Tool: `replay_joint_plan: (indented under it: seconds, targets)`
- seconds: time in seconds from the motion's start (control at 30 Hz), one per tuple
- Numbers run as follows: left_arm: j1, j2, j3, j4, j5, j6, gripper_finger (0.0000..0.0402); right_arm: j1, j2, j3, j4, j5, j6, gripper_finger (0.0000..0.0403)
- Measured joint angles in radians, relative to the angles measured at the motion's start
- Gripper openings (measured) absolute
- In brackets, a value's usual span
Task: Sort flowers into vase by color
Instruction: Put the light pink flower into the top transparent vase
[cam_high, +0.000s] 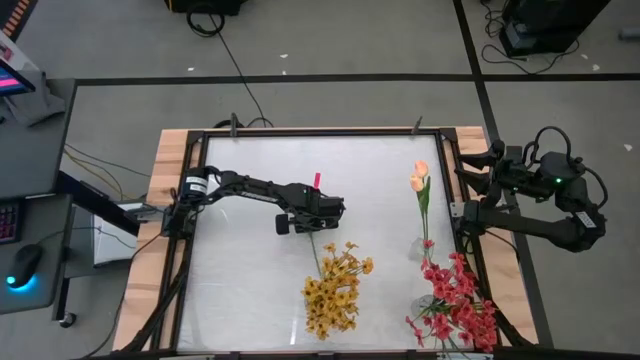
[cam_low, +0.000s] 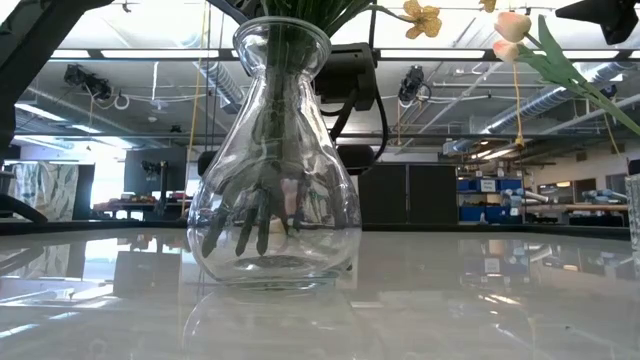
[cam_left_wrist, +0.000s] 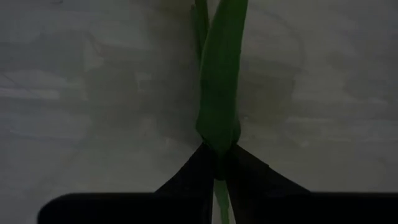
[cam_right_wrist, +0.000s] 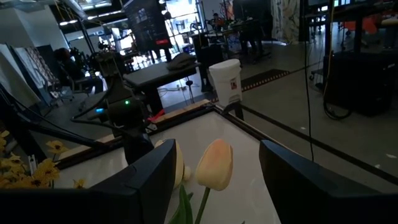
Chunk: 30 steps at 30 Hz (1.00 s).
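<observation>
1. Yellow flowers (cam_high: 335, 290) stand in the glass vase (cam_low: 275, 200) on the tabletop (cam_high: 250, 270); red flowers (cam_high: 455, 300) and peach buds (cam_high: 420, 176) sit on the right side.
2. Left hand (cam_high: 318, 222) is pinched together on a green stem (cam_left_wrist: 219, 93) above the yellow bunch.
3. Right hand (cam_right_wrist: 214, 180) waits at the right edge, fingers apart.
4. Next, likely, the stem must be steered into the matching vase.

Clear glossy glass vase (cam_low: 275, 160); smooth glossy white tabletop (cam_high: 250, 280), wood edge.

Yellow-orange flowers (cam_high: 335, 290), red-pink flowers (cam_high: 455, 300), pale peach buds (cam_high: 419, 177), green stem (cam_left_wrist: 219, 93), clear vase (cam_low: 275, 170).
</observation>
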Motion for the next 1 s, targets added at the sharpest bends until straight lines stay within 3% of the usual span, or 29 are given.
replay_joint_plan:
  seconds: [0.63, 1.0]
  targets:
    - [0.029, 0.0, 0.0, 0.007, -0.011, 0.054, 0.004, 0.0, 0.0, 0.0, 0.0, 0.0, 0.0, 0.0239]
    - [0.083, -0.001, 0.0, 0.079, -0.028, 0.179, 0.004, 0.0, 0.0, 0.0, 0.0, 0.0, 0.0, 0.0239]
